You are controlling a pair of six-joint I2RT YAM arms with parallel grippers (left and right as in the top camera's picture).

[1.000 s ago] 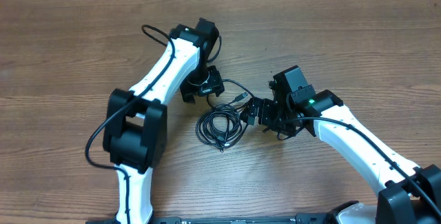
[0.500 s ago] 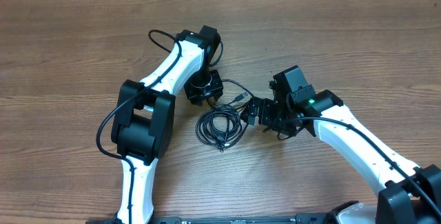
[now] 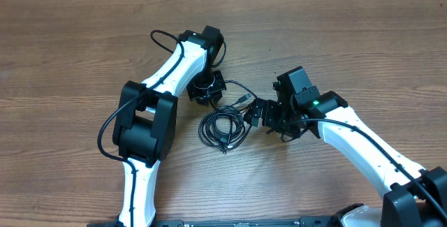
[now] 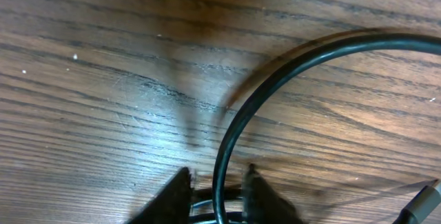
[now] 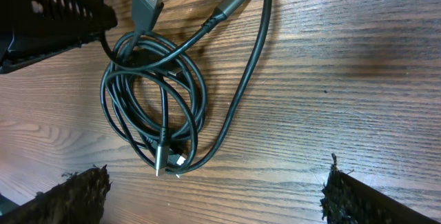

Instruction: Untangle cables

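The right gripper [image 5: 217, 195] stands wide apart and empty beside the cables [image 3: 223, 128] — a coiled bundle at frame centre. Farther up, the left gripper [image 4: 219, 189] straddles one loose strand, jaws narrowly apart and not clamped. A pull there could drag or cinch the whole overlapping coil.

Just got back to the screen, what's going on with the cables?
The left gripper is down at the table, jaws straddling one looping strand of the cables with a small gap either side, so nothing is gripped yet. The right gripper hangs wide open beside them, holding nothing. The cables lie in one tangled bundle.
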